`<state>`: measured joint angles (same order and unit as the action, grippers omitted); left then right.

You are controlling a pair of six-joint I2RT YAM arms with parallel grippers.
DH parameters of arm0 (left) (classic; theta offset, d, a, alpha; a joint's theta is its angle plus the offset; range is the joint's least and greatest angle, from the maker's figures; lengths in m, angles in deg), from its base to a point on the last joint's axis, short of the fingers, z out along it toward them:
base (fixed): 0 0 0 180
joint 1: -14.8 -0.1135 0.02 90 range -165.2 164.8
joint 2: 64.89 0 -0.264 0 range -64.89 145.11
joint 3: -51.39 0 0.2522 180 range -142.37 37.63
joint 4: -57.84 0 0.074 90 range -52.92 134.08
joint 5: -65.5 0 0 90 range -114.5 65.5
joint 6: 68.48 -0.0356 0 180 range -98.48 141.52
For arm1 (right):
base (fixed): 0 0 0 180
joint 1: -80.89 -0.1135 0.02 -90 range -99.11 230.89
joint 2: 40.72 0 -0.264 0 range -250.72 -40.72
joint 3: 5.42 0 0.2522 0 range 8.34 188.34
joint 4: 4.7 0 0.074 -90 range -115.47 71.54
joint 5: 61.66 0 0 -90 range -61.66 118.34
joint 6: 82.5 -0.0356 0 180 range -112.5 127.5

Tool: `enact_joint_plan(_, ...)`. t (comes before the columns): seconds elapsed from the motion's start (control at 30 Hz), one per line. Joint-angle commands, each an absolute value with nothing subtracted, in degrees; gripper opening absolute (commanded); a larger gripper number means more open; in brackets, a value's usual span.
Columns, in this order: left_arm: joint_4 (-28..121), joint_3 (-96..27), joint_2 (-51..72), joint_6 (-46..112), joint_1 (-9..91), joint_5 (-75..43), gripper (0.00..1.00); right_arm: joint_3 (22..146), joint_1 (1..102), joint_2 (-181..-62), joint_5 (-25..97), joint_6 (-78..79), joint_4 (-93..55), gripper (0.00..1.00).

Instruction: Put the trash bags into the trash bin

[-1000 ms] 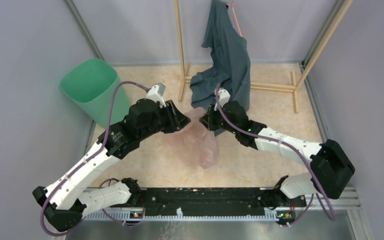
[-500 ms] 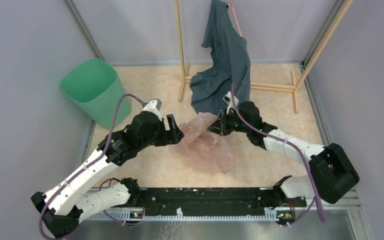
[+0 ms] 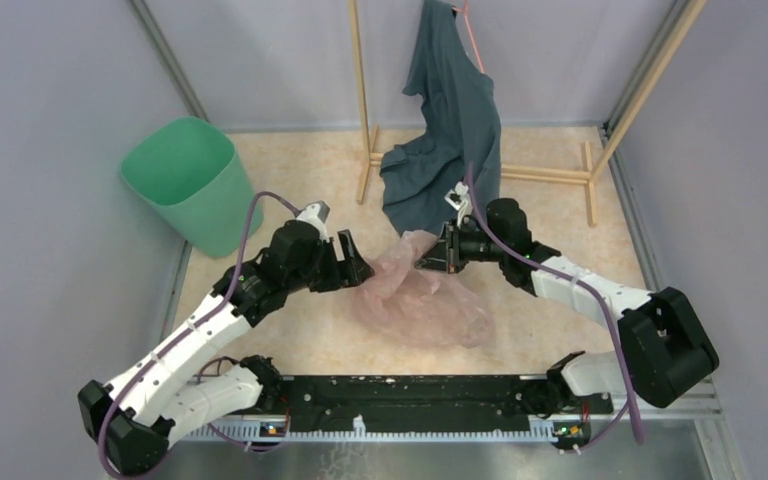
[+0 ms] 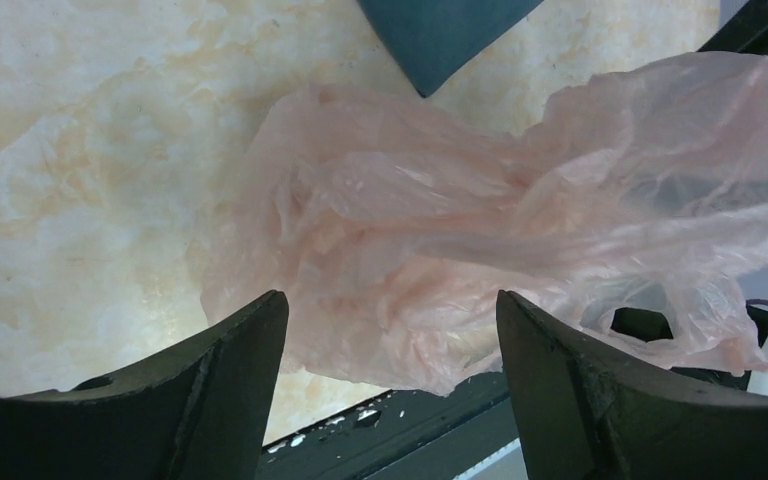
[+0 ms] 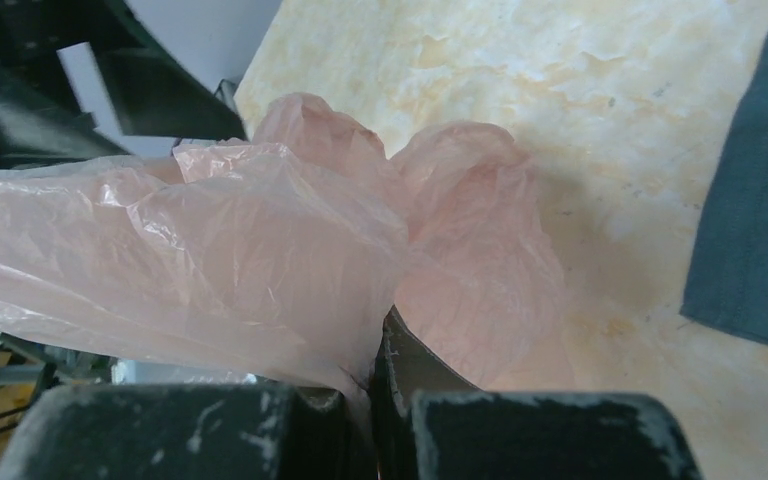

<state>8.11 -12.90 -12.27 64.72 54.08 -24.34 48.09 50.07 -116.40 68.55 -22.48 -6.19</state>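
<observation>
The pale pink trash bag lies crumpled on the marbled floor between the two arms. My right gripper is shut on its upper edge, and in the right wrist view the film bunches into the pinched jaws. My left gripper stands open at the bag's left side. In the left wrist view the bag lies just beyond the spread fingers, with nothing between them. The mint-green trash bin stands upright at the far left, apart from both grippers.
A dark teal-grey garment hangs from a wooden rack at the back, its hem close behind my right gripper. Grey walls close in on both sides. A black rail runs along the near edge.
My left gripper has opened wider and come down lower beside the bag. My right gripper has shut on the bag and shifted toward the near edge. The bag has spread lower across the floor.
</observation>
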Motion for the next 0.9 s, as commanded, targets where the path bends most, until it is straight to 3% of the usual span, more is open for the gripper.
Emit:
enact_joint_plan(0.0, 12.83, -9.48, -13.02, 63.77, 51.05, -16.02, 0.84, 50.10, 50.89, -115.05, 74.32, -22.09, -3.47, 0.00)
enact_joint_plan(0.1, 14.64, -8.35, -12.44, 63.40, 51.03, -13.91, 0.88, 50.12, 50.83, -114.83, 74.65, -23.04, -2.65, 0.00)
enact_joint_plan(0.23, 16.99, -8.03, -10.57, 63.18, 51.04, -9.73, 0.87, 49.72, 50.87, -115.04, 74.66, -24.28, -1.17, 0.00)
enact_joint_plan(0.27, 17.80, -8.03, -10.01, 62.99, 51.01, -8.37, 0.84, 49.54, 50.84, -115.18, 74.40, -24.57, -0.89, 0.00)
enact_joint_plan(0.47, 13.52, -12.17, -8.63, 62.57, 51.21, -8.50, 0.23, 49.31, 50.79, -115.18, 70.00, -24.19, -2.97, 0.00)
enact_joint_plan(0.57, 7.51, -17.97, -10.47, 60.80, 51.19, -12.97, 0.07, 50.46, 50.63, -113.21, 57.56, -20.19, -11.31, 0.00)
enact_joint_plan(0.63, 4.21, -21.70, -12.08, 59.74, 51.27, -15.35, 0.00, 50.78, 50.19, -111.07, 48.39, -18.20, -15.71, 0.00)
enact_joint_plan(0.87, 7.45, -23.92, -14.95, 62.76, 51.18, -7.08, 0.00, 50.50, 48.70, -107.43, 36.89, -20.30, -16.61, 0.00)
